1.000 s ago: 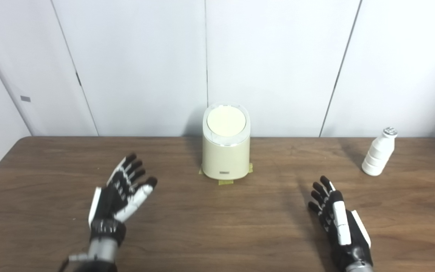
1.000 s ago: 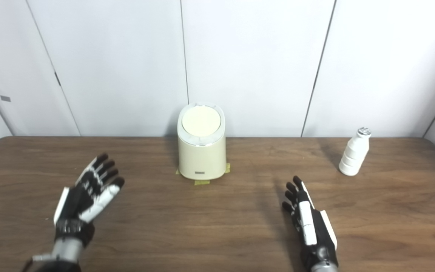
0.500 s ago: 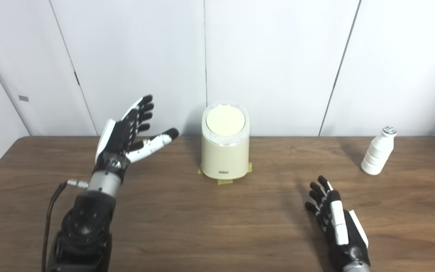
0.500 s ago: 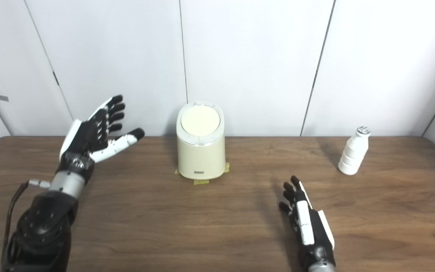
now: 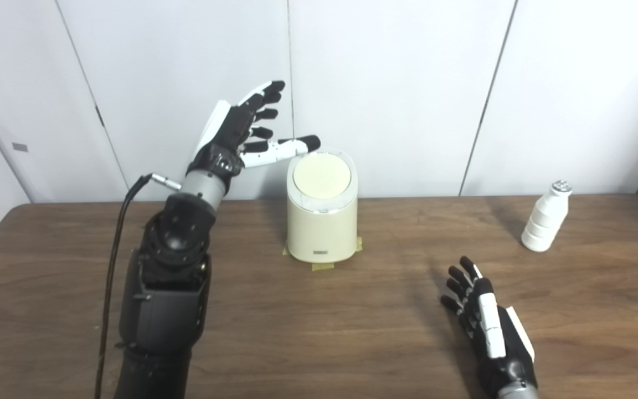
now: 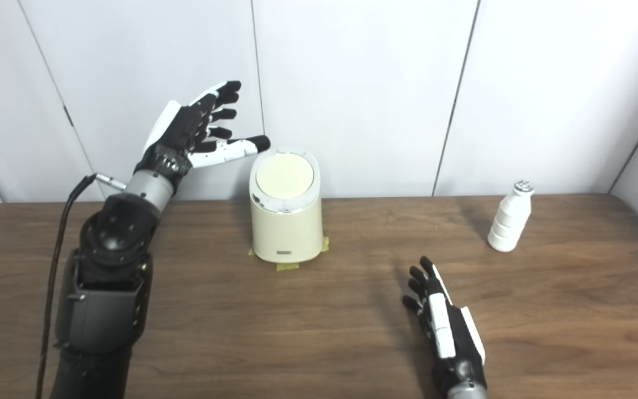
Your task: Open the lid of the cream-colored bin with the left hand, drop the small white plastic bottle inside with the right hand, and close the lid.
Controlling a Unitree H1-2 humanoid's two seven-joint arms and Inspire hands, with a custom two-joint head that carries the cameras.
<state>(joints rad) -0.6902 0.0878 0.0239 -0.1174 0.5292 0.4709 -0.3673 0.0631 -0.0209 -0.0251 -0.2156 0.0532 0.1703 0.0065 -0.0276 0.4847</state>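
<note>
Two hands: left hand (image 5: pixel 236 133) raised, fingers (image 5: pixel 266 100) spread, empty; right hand (image 5: pixel 490 327) low over the desk (image 5: pixel 352 321), fingers apart, empty.
Risk: thumb could shove the taped cream-coloured cylindrical bin (image 5: pixel 322 221) instead of lifting the closed round lid (image 5: pixel 322 176).
Position: lid just beside the left thumb tip; small white plastic bottle (image 5: pixel 543 223) upright, well apart from the right hand.

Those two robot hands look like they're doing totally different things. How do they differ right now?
The left hand is raised in the air beside the top of the cream bin, thumb pointing toward the lid; the right hand sits low over the table. The left arm shows nearly whole; the right barely enters view. Both are open, fingers apart, holding nothing.
</note>
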